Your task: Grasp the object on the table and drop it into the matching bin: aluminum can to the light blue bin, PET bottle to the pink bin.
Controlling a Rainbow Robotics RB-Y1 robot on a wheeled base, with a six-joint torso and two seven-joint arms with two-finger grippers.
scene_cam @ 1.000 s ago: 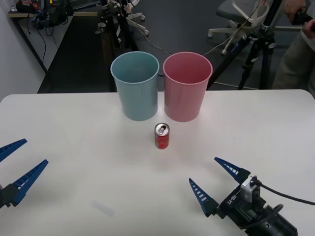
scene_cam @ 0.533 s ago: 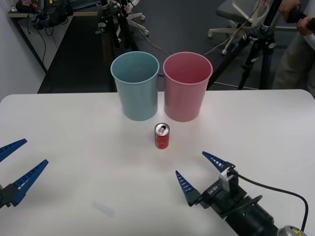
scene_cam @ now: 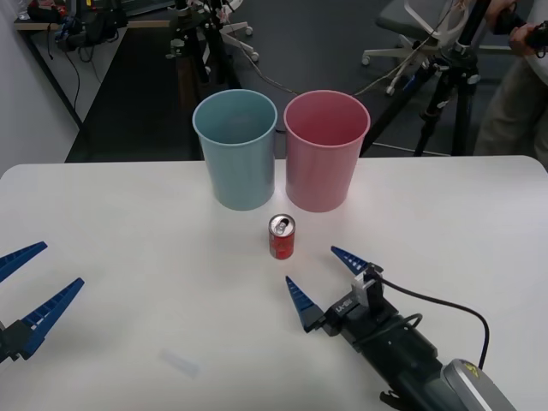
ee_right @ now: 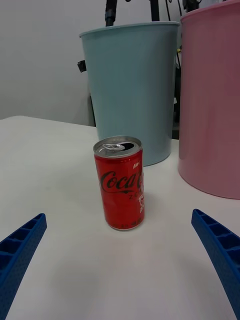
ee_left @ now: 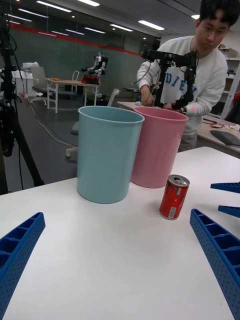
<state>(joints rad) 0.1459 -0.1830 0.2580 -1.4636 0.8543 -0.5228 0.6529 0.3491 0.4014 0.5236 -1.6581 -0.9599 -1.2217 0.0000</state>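
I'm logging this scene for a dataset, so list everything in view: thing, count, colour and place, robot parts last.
can: one, red with a silver top, upright on the table, just in front of the gap between the two bins.
light blue bin: one, at the table's far edge, left of the pink bin.
pink bin: one, at the far edge, beside the blue one.
table: one, white.
tripods: two, black, on the floor behind the table, one to the right and one behind the blue bin to the left.
right gripper: one, blue fingers open, low over the table just short of the can.
left gripper: one, blue fingers open, at the table's near left.
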